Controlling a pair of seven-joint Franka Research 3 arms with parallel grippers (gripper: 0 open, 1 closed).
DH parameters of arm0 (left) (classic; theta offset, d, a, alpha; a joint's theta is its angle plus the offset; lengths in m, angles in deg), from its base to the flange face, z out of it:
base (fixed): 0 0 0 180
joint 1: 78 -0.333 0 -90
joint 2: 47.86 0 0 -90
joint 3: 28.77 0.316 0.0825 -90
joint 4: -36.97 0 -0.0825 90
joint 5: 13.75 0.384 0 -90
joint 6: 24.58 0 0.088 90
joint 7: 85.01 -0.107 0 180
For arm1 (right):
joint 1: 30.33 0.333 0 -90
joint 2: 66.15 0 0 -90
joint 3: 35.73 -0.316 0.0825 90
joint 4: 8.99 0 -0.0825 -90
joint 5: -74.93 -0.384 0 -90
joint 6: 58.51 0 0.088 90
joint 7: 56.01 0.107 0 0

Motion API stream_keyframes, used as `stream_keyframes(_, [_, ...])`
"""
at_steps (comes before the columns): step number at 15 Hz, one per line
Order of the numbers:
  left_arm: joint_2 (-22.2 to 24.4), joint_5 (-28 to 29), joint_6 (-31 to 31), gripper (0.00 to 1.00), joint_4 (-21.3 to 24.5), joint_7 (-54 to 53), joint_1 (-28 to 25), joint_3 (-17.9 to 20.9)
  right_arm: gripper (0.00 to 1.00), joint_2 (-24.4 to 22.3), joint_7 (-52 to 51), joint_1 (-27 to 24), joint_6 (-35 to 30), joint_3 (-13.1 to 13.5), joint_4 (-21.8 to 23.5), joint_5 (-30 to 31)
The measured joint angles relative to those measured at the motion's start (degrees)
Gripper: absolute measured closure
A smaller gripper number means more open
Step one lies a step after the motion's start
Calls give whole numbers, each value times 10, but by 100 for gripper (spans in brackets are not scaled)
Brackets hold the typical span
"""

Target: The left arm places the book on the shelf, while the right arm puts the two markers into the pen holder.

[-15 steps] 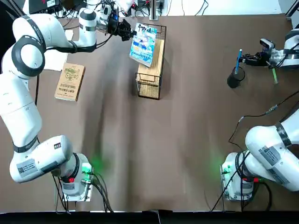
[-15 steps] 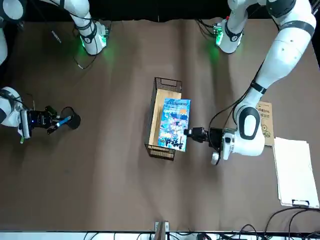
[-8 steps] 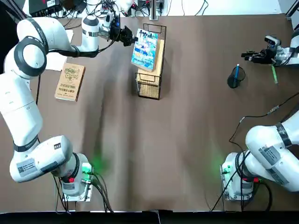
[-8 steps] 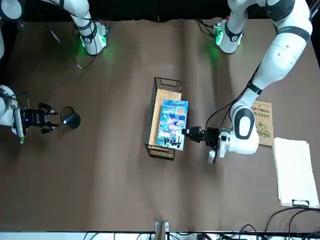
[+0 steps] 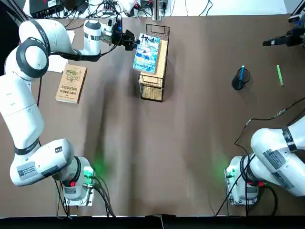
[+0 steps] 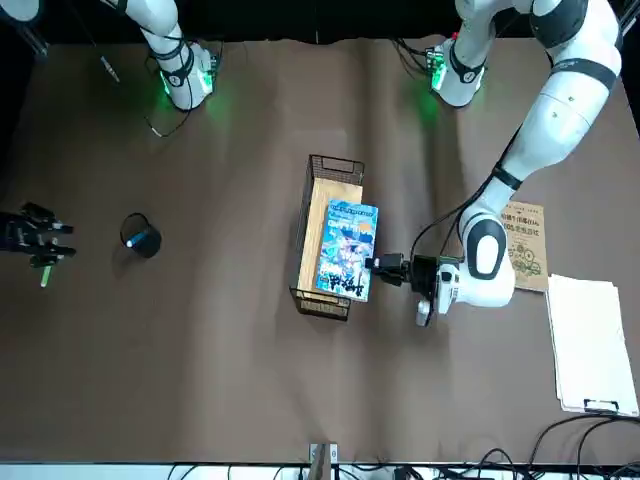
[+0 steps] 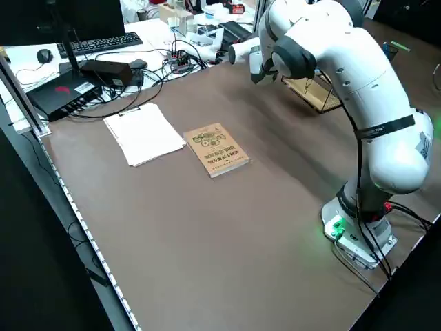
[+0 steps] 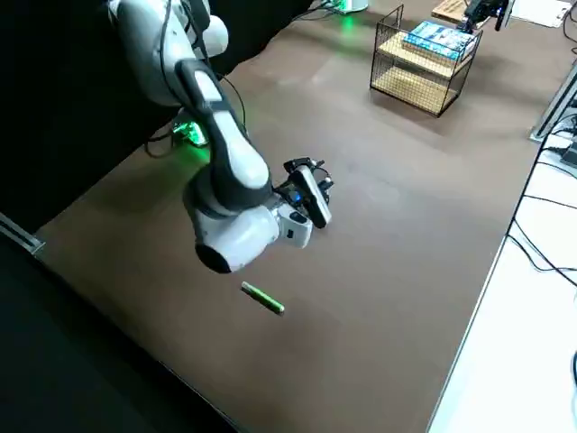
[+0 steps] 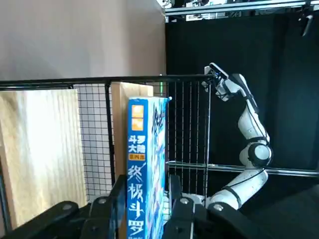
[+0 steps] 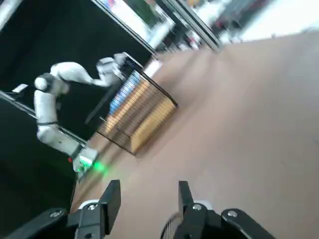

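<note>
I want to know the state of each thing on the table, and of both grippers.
Book: on shelf, cover up.
Shelf: upright, bearing the book.
Blue marker: in pen holder.
Pen holder: holding one marker.
Green marker: lying on table.
Tan book: lying flat, closed.
Left gripper: at the book.
Right gripper: open, empty.

2 FR3 arms (image 5: 21,105), 2 paperbacks (image 5: 147,53), 2 markers (image 5: 279,75), 1 wire-mesh rack (image 5: 152,92), 1 pen cup (image 5: 237,84), 1 clipboard (image 6: 593,345) w/ paper, 1 monitor (image 7: 41,24), 1 kybd (image 7: 100,44), 1 mouse (image 7: 45,56).
</note>
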Motion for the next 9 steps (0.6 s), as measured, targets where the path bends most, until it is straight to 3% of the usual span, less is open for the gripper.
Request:
stream_keyframes(5, [-1,-19,0,56,1,-1,10,0,48,-6,145,6,17,-4,-98,173])
stream_keyframes(9, [-1,-30,-1,52,2,-1,14,0,48,-6,200,14,119,-4,-111,351])
